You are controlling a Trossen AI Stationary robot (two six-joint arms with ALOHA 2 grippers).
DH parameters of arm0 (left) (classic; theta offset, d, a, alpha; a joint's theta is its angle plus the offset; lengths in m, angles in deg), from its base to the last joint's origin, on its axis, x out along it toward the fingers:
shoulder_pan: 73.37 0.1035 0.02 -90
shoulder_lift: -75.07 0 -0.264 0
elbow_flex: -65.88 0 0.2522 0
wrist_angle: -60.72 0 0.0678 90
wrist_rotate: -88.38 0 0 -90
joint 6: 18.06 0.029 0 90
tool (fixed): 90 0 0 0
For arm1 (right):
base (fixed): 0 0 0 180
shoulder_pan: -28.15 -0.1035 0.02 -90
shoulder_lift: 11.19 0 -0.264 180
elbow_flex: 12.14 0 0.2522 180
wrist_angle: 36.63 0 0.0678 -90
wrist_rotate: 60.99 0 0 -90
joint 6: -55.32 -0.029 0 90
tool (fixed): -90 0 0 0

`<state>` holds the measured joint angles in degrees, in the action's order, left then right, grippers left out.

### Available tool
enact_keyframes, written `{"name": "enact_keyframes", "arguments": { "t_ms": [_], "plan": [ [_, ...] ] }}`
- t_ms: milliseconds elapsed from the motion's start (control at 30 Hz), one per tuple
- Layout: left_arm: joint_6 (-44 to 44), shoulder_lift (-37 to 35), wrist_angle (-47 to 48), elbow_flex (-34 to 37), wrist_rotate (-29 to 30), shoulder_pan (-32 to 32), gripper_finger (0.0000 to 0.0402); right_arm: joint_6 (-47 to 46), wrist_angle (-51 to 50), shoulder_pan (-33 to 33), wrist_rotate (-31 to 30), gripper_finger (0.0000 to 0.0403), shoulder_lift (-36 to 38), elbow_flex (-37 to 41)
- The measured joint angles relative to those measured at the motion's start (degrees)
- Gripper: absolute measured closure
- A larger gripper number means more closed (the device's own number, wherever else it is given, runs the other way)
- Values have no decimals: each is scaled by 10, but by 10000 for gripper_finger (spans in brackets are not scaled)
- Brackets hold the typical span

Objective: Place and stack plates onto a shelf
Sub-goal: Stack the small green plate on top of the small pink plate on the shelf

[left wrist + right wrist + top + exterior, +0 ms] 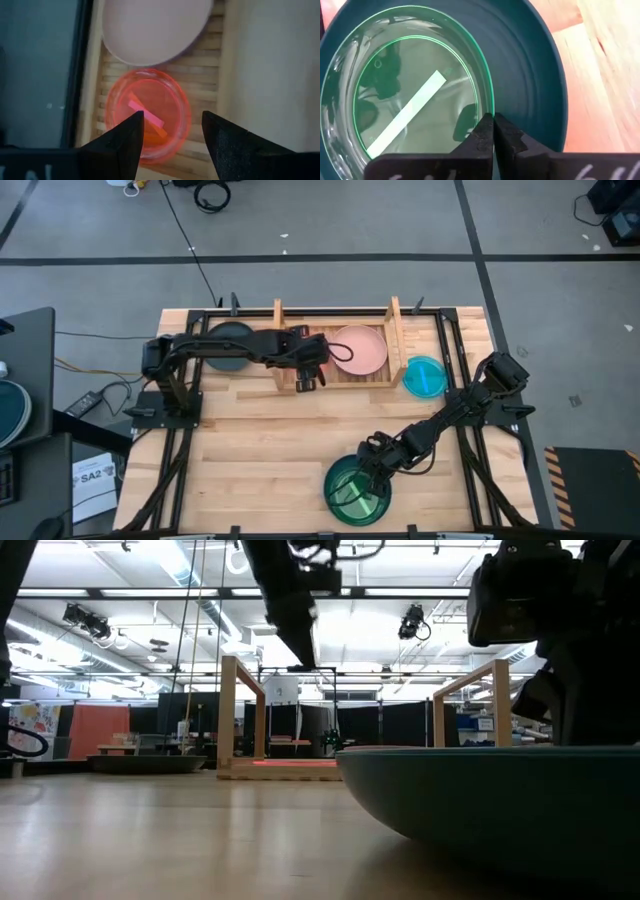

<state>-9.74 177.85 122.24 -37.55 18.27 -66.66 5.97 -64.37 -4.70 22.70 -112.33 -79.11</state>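
The shelf [338, 380] stands at the table's far middle. On its slats lie a pink plate [360, 350] and, to its left, a translucent orange plate [150, 112]. My left gripper [172, 120] hangs open above the orange plate, touching nothing. Near the front edge a dark green-teal plate [345, 500] rests on the table with a smaller translucent green plate [415, 85] lying inside it. My right gripper [493, 125] is shut at that inner plate's rim. A dark plate [228, 345] lies left of the shelf and a cyan plate [425, 377] right of it. My right gripper has the translucent green plate's rim [490, 107] between its two shut fingertips, on the side toward the table's right. The fingers slant down from the right and far side. The plate lies flat inside the dark green-teal plate.
The shelf's two upright side boards [228, 710] [497, 705] rise on either side of the slats. Black frame rails [455, 360] run along the table's left and right sides. Bare wood lies between the shelf and the front plates.
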Motion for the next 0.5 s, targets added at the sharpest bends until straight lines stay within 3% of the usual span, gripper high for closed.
{"name": "enact_keyframes", "arguments": {
  "t_ms": [500],
  "plan": [
    [-19, -68, 38, 1, -23, -75, 196, 16, 19, 11, -1, 397, 44, 0]
  ]
}}
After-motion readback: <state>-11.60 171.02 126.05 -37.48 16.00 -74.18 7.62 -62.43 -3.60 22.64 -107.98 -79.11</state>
